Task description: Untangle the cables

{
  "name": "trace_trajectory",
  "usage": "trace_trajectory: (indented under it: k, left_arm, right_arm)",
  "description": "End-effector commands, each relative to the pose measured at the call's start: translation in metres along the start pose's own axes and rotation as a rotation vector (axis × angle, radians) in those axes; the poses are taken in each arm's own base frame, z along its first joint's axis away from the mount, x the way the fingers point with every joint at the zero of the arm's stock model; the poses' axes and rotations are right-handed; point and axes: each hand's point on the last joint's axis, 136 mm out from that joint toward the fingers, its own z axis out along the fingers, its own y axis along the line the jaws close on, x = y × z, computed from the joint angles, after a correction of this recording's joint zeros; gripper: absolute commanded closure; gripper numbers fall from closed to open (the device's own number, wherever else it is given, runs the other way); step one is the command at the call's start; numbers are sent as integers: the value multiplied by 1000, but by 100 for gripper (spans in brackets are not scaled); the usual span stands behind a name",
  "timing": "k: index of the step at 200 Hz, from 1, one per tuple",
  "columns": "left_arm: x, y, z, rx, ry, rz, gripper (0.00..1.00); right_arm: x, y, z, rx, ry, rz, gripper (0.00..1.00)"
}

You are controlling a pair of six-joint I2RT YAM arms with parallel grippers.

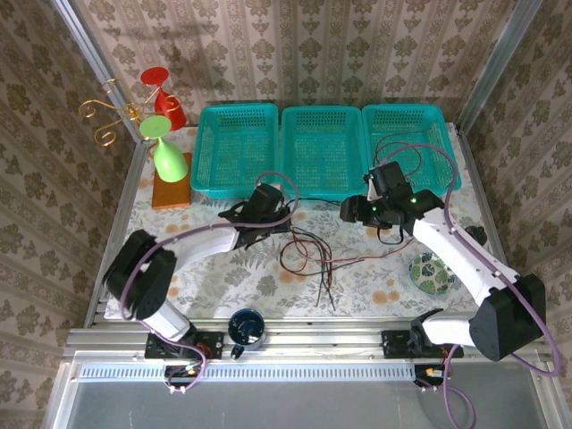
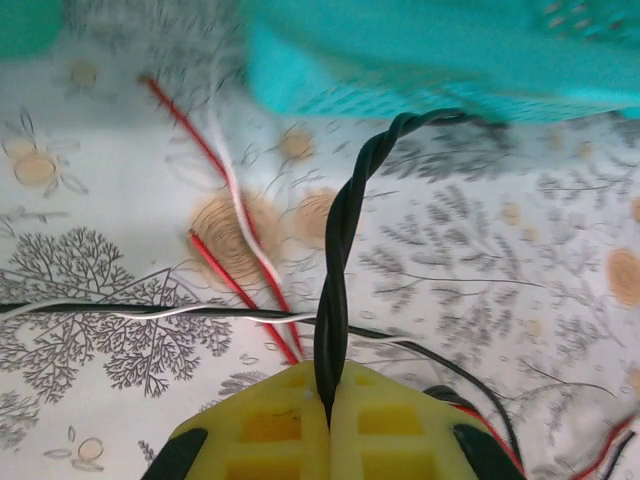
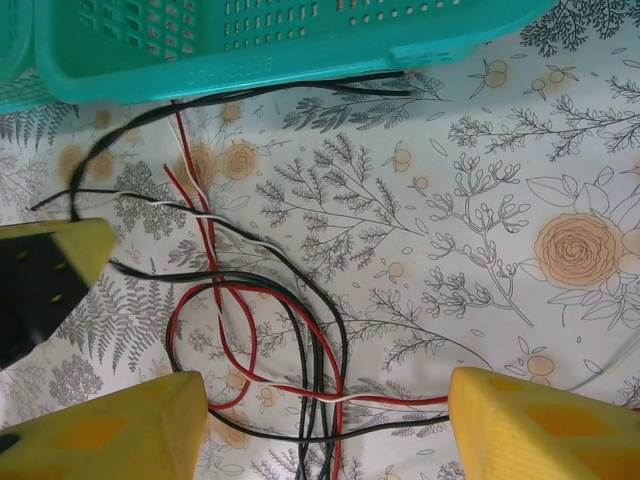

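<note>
2 arms stretched toward the cables (image 1: pixel 308 255).
Left gripper (image 2: pixel 328 412) pinched a twisted black cable (image 2: pixel 340 240); right gripper (image 3: pixel 325 425) gaped.

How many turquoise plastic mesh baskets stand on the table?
3 turquoise plastic mesh baskets, side by side in a row at the far edge of the table: left basket, middle basket, right basket. No further one seems to be hidden.
</note>
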Motion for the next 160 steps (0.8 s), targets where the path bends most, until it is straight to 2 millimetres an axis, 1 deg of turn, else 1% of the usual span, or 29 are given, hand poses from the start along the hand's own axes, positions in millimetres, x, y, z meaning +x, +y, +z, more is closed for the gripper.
trace_trajectory:
  k: [1, 22, 47, 51, 55, 79, 107, 143, 160]
  left_arm:
    - [-18, 8, -31, -126, -107, 120, 100]
    - [-32, 1, -57, -141, -161, 171, 100]
    - [-49, -10, -83, -132, -201, 223, 100]
    - [-52, -13, -87, -123, -208, 234, 100]
    - [-55, -15, -90, -114, -213, 243, 100]
    - [-74, -35, -112, -57, -248, 298, 100]
    - [-100, -66, -142, 45, -302, 355, 100]
    - [-135, -97, -179, 153, -402, 359, 100]
    - [-151, -110, -193, 189, -445, 373, 100]
  right_arm:
    - [4, 3, -5, -35, -3, -8, 33]
    - [1, 9, -12, -71, -28, 2, 32]
    - [-6, 27, -23, -180, -78, 19, 31]
    - [-12, 32, -26, -207, -107, 16, 31]
    - [-13, 36, -28, -228, -115, 15, 31]
    - [-22, 48, -41, -293, -161, 10, 30]
    - [-31, 53, -55, -335, -209, 38, 29]
    - [-41, 61, -72, -416, -264, 71, 27]
    - [-47, 71, -84, -490, -297, 81, 26]
